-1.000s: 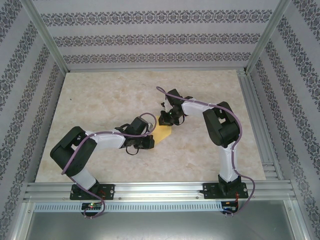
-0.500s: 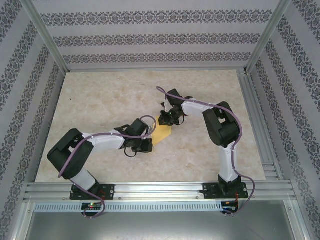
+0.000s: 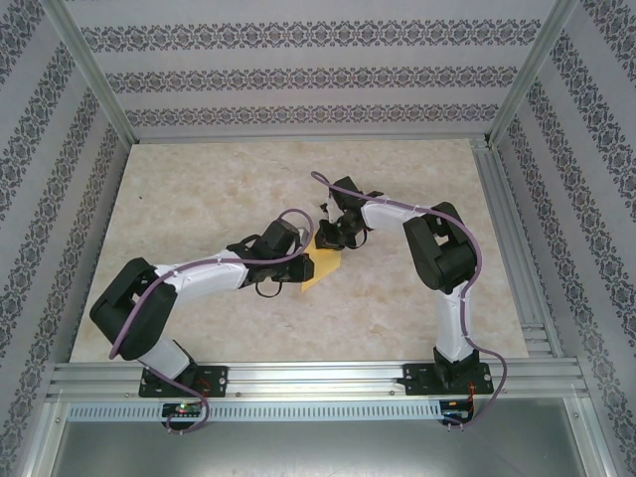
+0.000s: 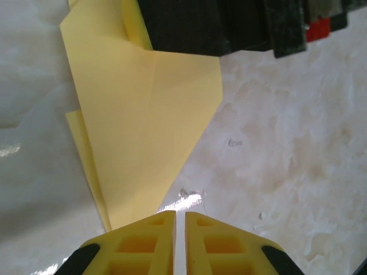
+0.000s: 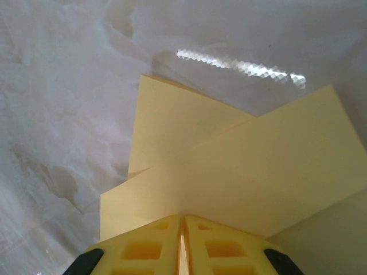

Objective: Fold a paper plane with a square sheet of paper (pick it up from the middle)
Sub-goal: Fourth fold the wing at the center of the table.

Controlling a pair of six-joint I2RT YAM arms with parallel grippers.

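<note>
Top external view: the folded yellow paper [image 3: 320, 266] is seen lying on the marbled table [image 3: 199, 199], a little right of the middle of the frame. It is bracketed by both arms. The left gripper [image 3: 296, 262] is placed at the paper's left edge, and the right gripper [image 3: 329, 238] is set at its upper end.

Left wrist view: the paper [image 4: 143, 126] is seen as a layered, creased shape, wide at the top of the frame and narrowed to a point at the lower centre. A second layer is exposed as a thin strip along its left edge. The point is found just in front of the left gripper [image 4: 179, 215], whose yellow fingers are pressed almost together, with a slim slit left between them. No paper is seen inside that slit. The black body of the right gripper is seen at the top of the frame, over the wide end of the paper, and a yellow finger of that gripper is seen beside it.

Right wrist view: the paper [image 5: 229, 166] is spread across the centre and right of the frame, with two overlapping layers. The right gripper [image 5: 182, 217] is pressed together, and its tips are met by the paper's lower edge. Whether a layer is caught between them cannot be told.
</note>
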